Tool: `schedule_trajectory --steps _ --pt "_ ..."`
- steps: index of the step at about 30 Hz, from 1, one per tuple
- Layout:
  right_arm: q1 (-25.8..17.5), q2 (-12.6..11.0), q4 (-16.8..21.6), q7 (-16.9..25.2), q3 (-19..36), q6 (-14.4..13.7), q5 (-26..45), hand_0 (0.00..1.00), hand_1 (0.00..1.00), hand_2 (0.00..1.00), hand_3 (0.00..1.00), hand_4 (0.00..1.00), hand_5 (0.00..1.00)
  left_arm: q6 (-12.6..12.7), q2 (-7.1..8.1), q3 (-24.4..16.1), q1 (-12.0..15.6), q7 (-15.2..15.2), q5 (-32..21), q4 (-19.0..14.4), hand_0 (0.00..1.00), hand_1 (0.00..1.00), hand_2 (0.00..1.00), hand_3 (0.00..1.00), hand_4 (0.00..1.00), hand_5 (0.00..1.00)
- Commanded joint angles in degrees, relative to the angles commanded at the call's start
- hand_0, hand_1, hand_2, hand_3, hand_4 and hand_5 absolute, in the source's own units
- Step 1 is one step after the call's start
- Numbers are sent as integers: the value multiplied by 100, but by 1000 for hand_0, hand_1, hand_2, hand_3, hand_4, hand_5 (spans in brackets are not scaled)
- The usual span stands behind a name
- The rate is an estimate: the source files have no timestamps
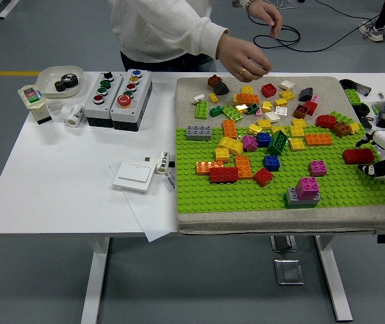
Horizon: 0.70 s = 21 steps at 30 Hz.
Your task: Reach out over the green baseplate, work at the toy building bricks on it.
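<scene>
The white table (57,182) carries a grey pad (192,91) on its right half, and on the pad's near part lies the green baseplate (232,196), reaching almost to the table's right edge. Toy building bricks (266,138) are scattered thickly over the baseplate's far part and the bare pad behind it; nearer the table's front edge they thin out to a few.

From the far side a person leans in, one hand (246,59) hovering above the bricks at the pad's far edge with its fingers bunched; whether it holds anything cannot be told.

The robot's right hand (381,164) comes in at the table's right edge, low over the baseplate's right end. Its dark fingers look curled, but whether they grip anything cannot be told. A dark red brick (357,156) lies just beside it, toward the table's middle. The left arm is not in view.

The step in hand appears to be the reach toward that red brick. To do it well, the hand should close on the brick's long sides and lift straight up, keeping clear of the person's reach at the far edge.
</scene>
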Motion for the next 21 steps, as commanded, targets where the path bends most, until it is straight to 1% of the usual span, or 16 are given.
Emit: schedule_trajectory --steps 10,11,21 --pt "-10 -10 -18 31 -48 -83 2 768 757 784 720 750 342 -9 -3 -10 -24 9 35 -10 620 696 657 550 563 614" --pt "-13 -10 -21 31 -54 -89 1 768 755 782 711 741 358 -9 -4 -10 -26 9 36 -11 621 696 659 551 562 615" --pt "-36 -14 -41 -16 4 -145 -48 769 756 780 717 737 364 -17 -3 2 -36 10 29 -18 619 697 658 550 562 617"
